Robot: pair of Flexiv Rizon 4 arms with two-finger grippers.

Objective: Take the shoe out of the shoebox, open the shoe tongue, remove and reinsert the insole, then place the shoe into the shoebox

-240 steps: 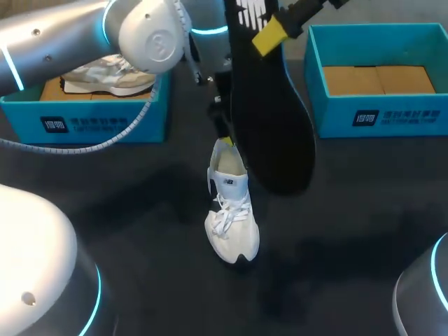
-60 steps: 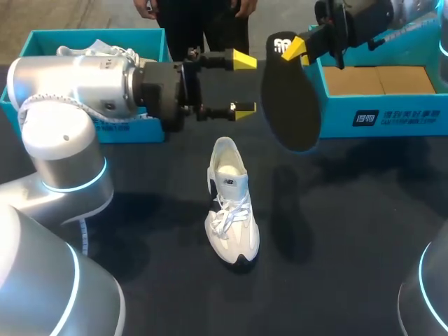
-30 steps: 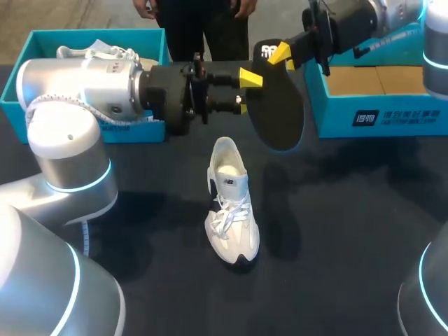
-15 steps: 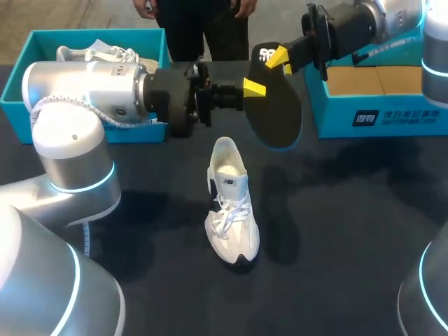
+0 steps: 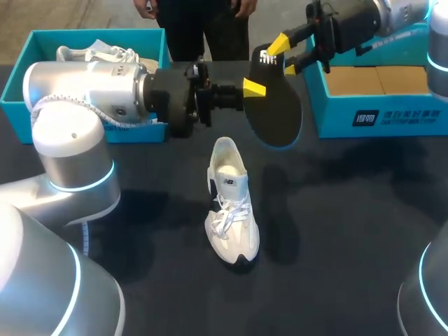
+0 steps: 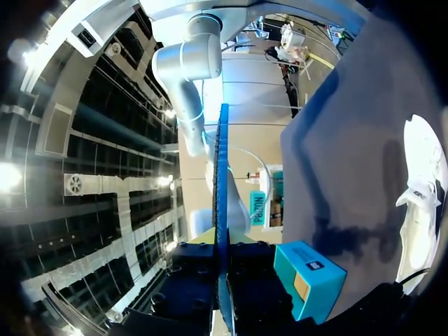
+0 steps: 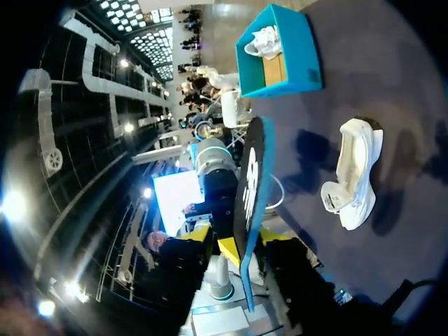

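The black insole point(image 5: 276, 105) hangs in the air above the table, over the heel of the white shoe point(image 5: 231, 210), which stands on the black table. My left gripper point(image 5: 250, 89) comes in from the left and is shut on the insole's side edge. In the left wrist view the insole point(image 6: 222, 182) shows edge-on between the left gripper's point(image 6: 222, 260) fingers. My right gripper point(image 5: 285, 56) is at the insole's logo end, open, one yellow tip on each side. The right wrist view shows the insole point(image 7: 250, 175) standing between the right gripper's point(image 7: 238, 246) spread fingers.
A teal shoebox point(image 5: 28, 112) at the back left holds another pale shoe point(image 5: 98, 52). A second teal shoebox point(image 5: 378, 115) at the back right shows only its cardboard floor. The left arm's thick grey body point(image 5: 77, 91) stretches across in front of the left box.
The left gripper moved in and closed on the insole's edge. The right gripper's fingers then spread apart at the logo end. The shoe has not moved.
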